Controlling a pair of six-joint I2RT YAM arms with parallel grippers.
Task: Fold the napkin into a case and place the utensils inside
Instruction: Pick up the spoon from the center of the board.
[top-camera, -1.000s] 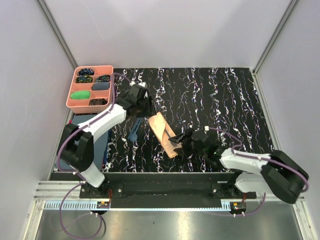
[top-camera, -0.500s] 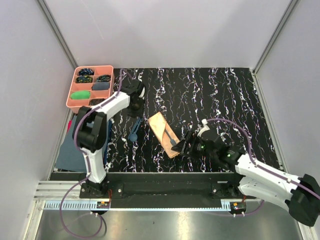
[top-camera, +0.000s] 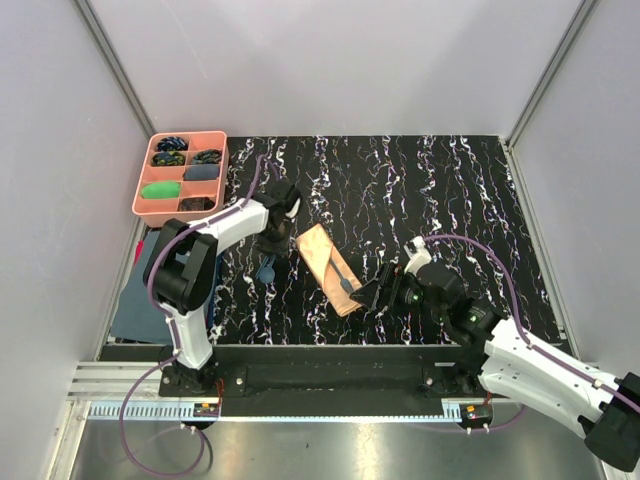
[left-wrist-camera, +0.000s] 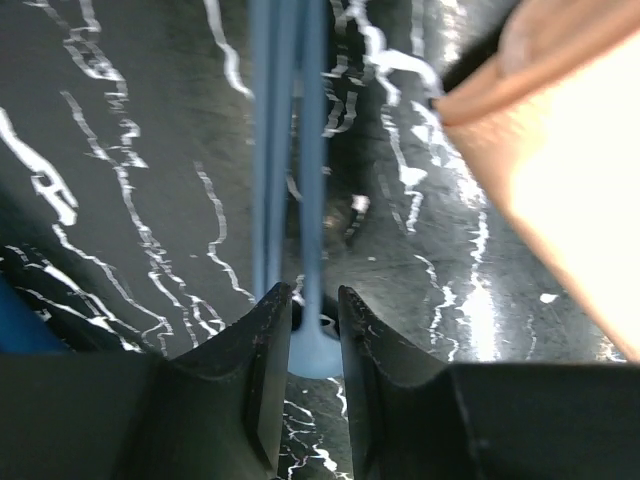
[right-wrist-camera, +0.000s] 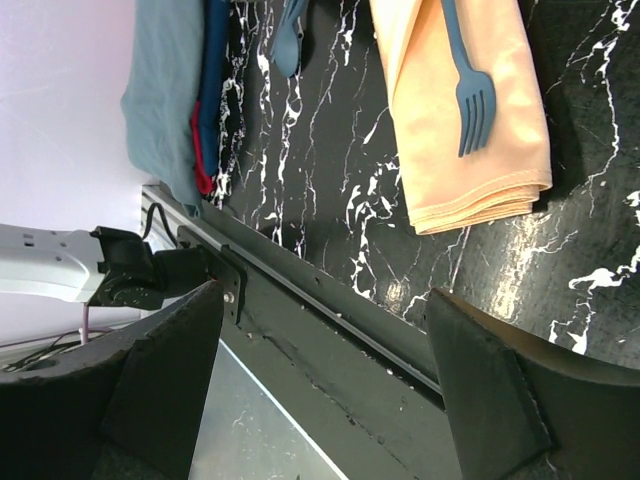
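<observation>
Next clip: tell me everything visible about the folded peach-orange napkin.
The napkin is shiny peach-orange fabric, folded into a narrow, flat, layered rectangle. Stacked edges show at its near end. It lies diagonally on the black marbled table, left of centre. A dark blue fork lies along it, tines toward the near end. The right gripper is open just off that end and does not touch it.

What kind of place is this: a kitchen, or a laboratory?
Most likely a robotics lab cell, not a kitchen: the left arm and right arm are bolted to a metal rail, and plain grey panels enclose the black marbled table.
</observation>
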